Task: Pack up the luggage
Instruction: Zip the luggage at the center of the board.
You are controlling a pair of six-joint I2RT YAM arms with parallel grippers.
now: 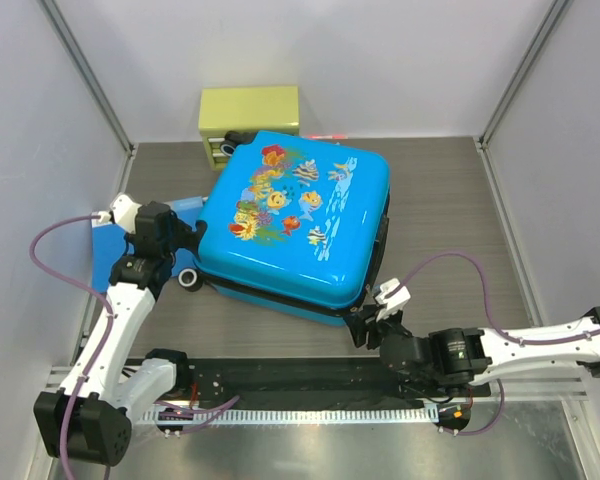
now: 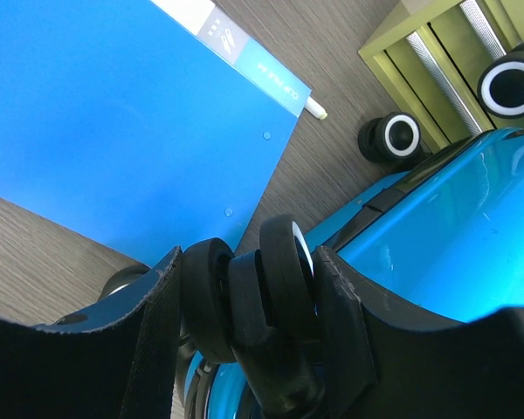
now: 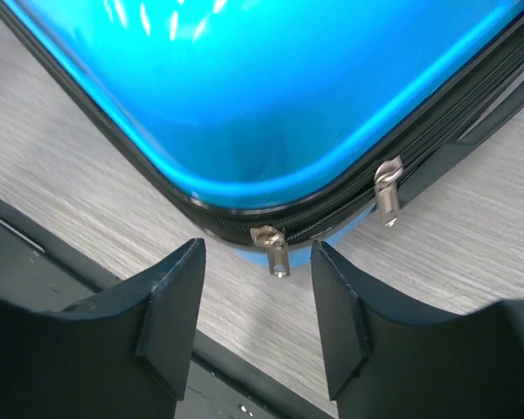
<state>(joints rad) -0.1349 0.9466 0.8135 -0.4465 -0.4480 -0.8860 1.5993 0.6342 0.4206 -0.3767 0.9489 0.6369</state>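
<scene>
left fingers (image 2: 162,301) clamp a luggage (image 1: 295,225) wheel (image 2: 284,271), my guess to brace it | right fingers (image 3: 170,305) released, straddling the zipper pull (image 3: 275,249) at its near corner, ready to tug

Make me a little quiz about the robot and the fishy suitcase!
1. True or false: the suitcase lies fish-side up.
2. What sits between the fingers of the left gripper? A) wheel B) zip pull C) pen
3. How many zip pulls does the right wrist camera see?
Key: 1 true; 2 A; 3 two.
</scene>
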